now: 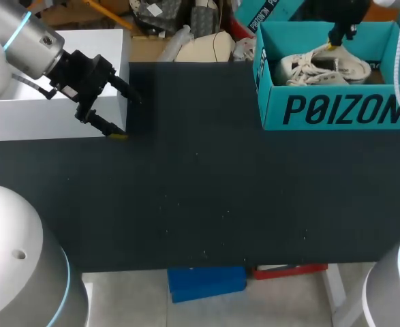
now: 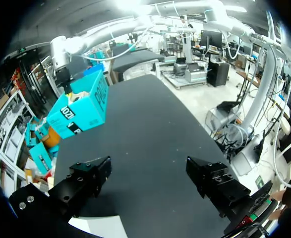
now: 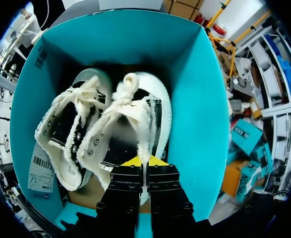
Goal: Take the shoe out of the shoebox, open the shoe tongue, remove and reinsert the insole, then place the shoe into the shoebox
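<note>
You find large dark print on the front wall of the shoebox | white barcode label lies inside it | its digits are too small to read

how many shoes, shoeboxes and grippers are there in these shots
shoe: 2
shoebox: 1
gripper: 2, left gripper and right gripper
total: 5

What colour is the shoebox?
The shoebox is teal, with dark lettering on its front wall. It shows best in the head view.
</note>
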{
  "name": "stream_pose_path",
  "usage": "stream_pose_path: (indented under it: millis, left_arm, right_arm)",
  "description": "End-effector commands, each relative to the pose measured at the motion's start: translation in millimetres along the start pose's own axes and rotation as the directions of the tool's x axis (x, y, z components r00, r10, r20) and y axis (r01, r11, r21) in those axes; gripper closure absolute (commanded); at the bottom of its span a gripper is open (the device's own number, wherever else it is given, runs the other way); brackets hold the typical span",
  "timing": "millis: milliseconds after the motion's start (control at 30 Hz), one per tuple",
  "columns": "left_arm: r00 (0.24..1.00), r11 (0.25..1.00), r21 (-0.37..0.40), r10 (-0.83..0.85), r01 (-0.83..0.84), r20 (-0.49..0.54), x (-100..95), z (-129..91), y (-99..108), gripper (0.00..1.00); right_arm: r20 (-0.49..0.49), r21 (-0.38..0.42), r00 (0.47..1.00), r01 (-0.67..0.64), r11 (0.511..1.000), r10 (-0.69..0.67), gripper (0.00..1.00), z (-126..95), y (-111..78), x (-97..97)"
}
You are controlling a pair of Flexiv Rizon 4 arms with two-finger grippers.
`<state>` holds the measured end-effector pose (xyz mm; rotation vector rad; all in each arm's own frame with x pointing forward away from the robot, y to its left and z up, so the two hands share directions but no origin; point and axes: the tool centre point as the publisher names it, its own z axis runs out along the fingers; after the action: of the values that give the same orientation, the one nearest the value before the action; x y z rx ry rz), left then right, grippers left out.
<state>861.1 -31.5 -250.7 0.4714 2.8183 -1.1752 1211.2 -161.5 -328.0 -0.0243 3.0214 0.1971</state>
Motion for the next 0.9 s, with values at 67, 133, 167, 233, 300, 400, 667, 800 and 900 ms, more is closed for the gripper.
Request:
stream_pose_path:
  millis: [67, 133, 167, 233, 300, 400, 667, 800, 900]
  left_arm:
    - [1.000, 1.000, -0.004, 0.000, 0.000, 0.000, 0.6, 0, 0, 0.00]
    - [1.000, 1.000, -0.004, 0.000, 0.000, 0.000, 0.6, 0, 0, 0.00]
    - [1.000, 1.000, -0.004, 0.000, 0.000, 0.000, 0.6, 0, 0, 0.00]
    - [1.000, 1.000, -0.004, 0.000, 0.000, 0.000, 0.6, 0, 0, 0.00]
    - [1.000, 1.000, -0.004, 0.000, 0.000, 0.000, 0.6, 0, 0, 0.00]
    - [1.000, 1.000, -0.004, 0.000, 0.000, 0.000, 0.6, 0, 0, 0.00]
    - [1.000, 1.000, -0.004, 0.000, 0.000, 0.000, 0.6, 0, 0, 0.00]
    - [1.000, 1.000, -0.004, 0.000, 0.000, 0.000, 0.6, 0, 0, 0.00]
    - [1.000, 1.000, -0.004, 0.000, 0.000, 0.000, 0.6, 0, 0, 0.00]
  right_arm:
    - [-0.051, -0.013, 0.999, 0.005, 1.000, -0.005, 1.00, 4, -4.0, -11.6]
    - [-0.055, -0.013, 0.998, 0.008, 1.000, -0.009, 0.10, 4, -4.5, -12.3]
    - [-0.055, -0.013, 0.998, 0.010, 1.000, -0.011, 0.00, 4, -4.8, -12.8]
    - [-0.054, -0.010, 0.998, 0.010, 1.000, -0.010, 0.00, 2, -5.0, -13.5]
    - [-0.048, -0.003, 0.999, 0.004, 1.000, -0.004, 0.00, -1, -5.4, -13.0]
    - [-0.040, 0.000, 0.999, -0.004, 1.000, 0.004, 0.00, -4, -6.5, -11.7]
    - [-0.012, 0.017, 1.000, -0.026, 0.999, 0.027, 0.00, -6, -3.4, -6.4]
    - [0.035, 0.044, 0.998, -0.049, 0.998, 0.047, 0.42, -3, 0.7, -4.7]
    - [0.064, 0.069, 0.997, -0.056, 0.996, 0.052, 0.53, 3, 5.9, -2.0]
